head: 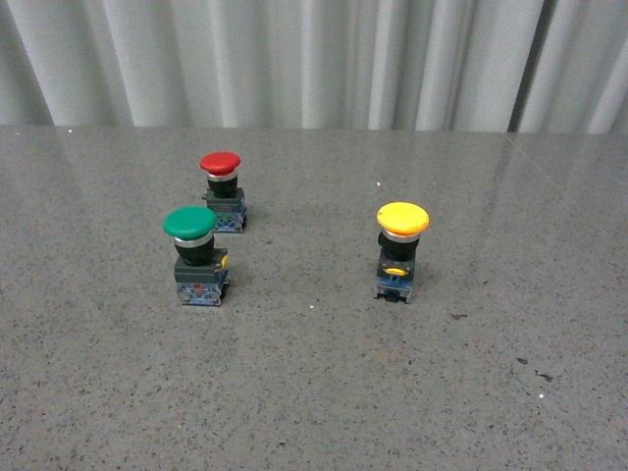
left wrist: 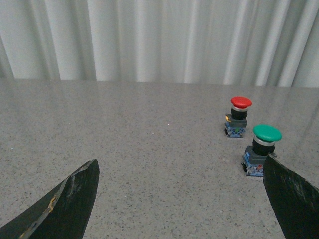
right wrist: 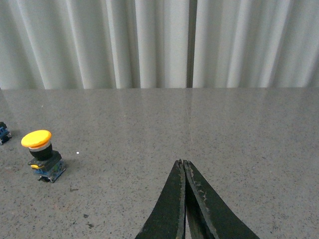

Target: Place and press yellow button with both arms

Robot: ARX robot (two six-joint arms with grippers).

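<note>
The yellow button [head: 402, 250] stands upright on the grey speckled table, right of centre in the front view, yellow cap up, black neck and blue-grey base below. It also shows in the right wrist view [right wrist: 42, 154], far off to one side of my right gripper [right wrist: 183, 162], which is shut and empty. My left gripper [left wrist: 182, 164] is open and empty, its black fingers [left wrist: 75, 199] spread wide above bare table. Neither arm shows in the front view.
A green-capped button [head: 196, 255] and a red-capped button [head: 223, 191] stand left of the yellow one; both show in the left wrist view, the green [left wrist: 261, 149] close to one finger, the red [left wrist: 238, 117] behind it. A white curtain [head: 314, 59] hangs behind the table.
</note>
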